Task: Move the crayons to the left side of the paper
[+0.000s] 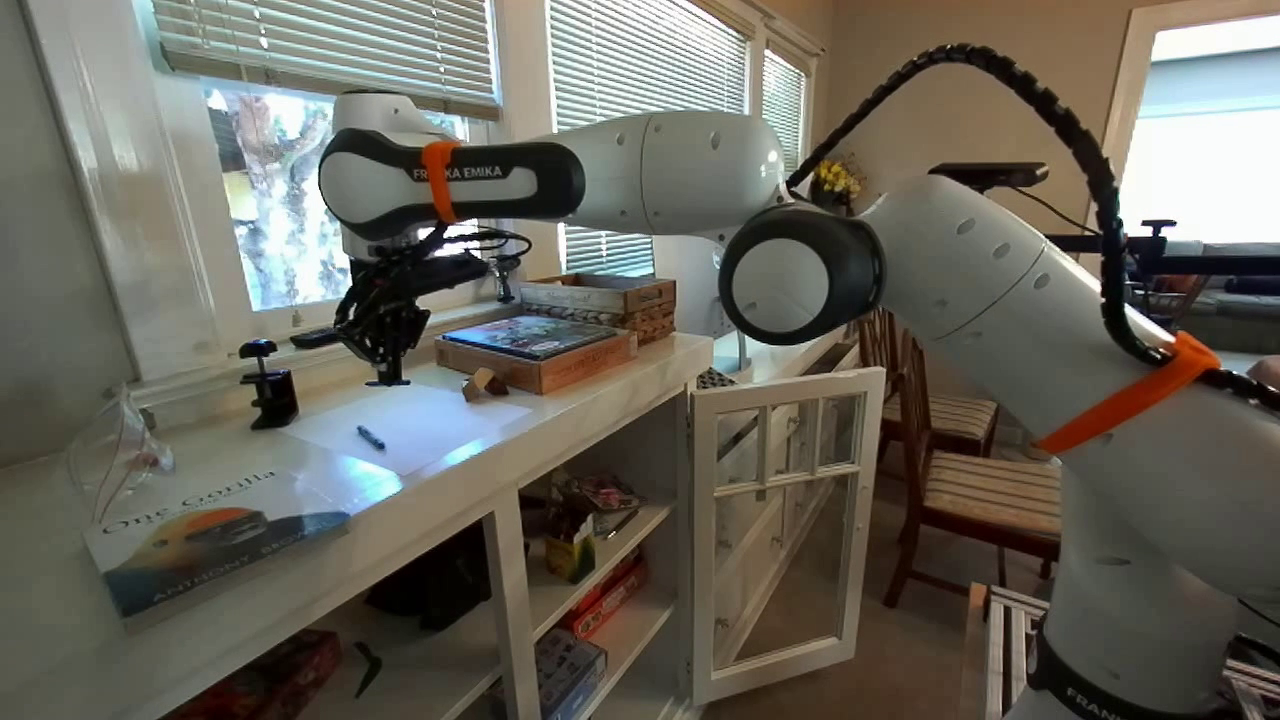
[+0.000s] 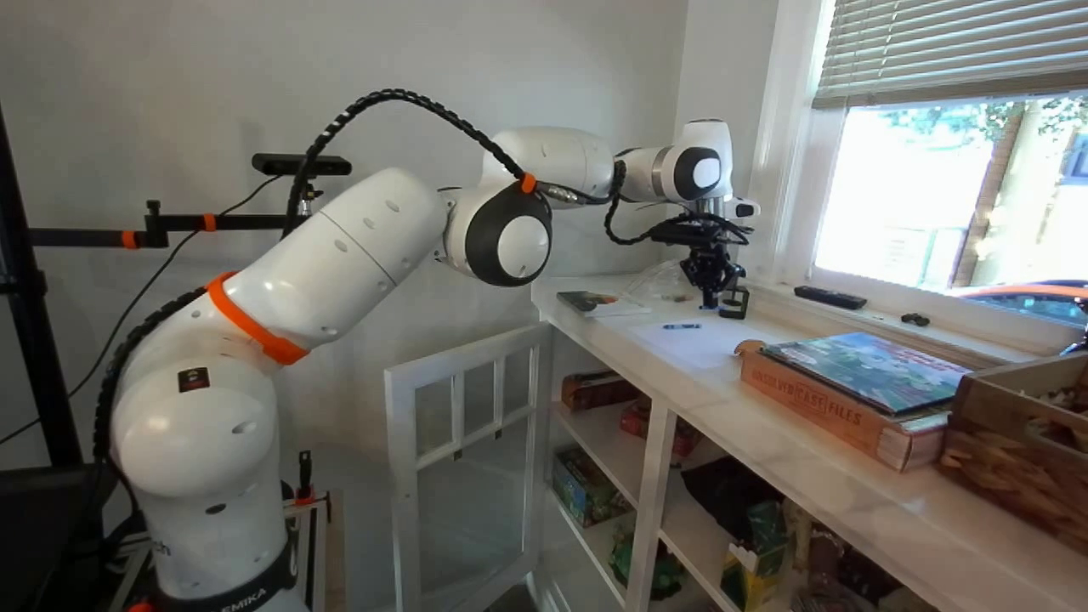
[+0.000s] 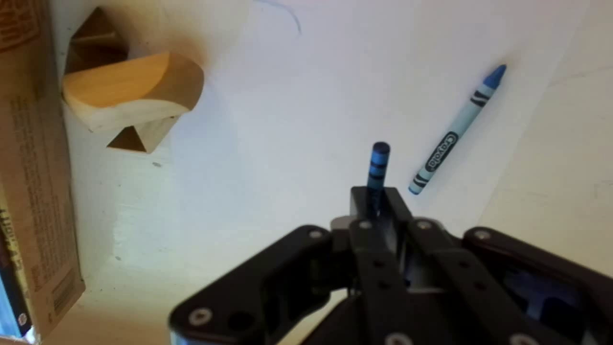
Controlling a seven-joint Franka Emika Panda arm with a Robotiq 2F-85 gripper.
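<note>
Two blue crayons show. A pale-wrapped crayon with a blue tip [image 3: 457, 132] lies on the paper [image 3: 287, 158], near its right edge in the wrist view. It also shows in both exterior views [image 1: 370, 437] [image 2: 682, 326]. The paper, a flat white sheet, lies on the counter in both exterior views [image 1: 455, 415] [image 2: 693, 347]. My gripper [image 3: 376, 201] is shut on a darker blue crayon [image 3: 378, 165], whose banded end sticks out past the fingertips. In both exterior views the gripper [image 1: 388, 375] [image 2: 710, 297] points down, above the paper's window side. The held crayon's other end is hidden.
A black clamp [image 1: 272, 395] stands beside the paper. A book [image 1: 230, 540] and a clear plastic bag [image 1: 120, 450] lie nearby. A small wooden block [image 3: 134, 91] touches the paper's edge beside a cardboard box [image 2: 833, 408]. A cabinet door [image 1: 785, 530] hangs open below.
</note>
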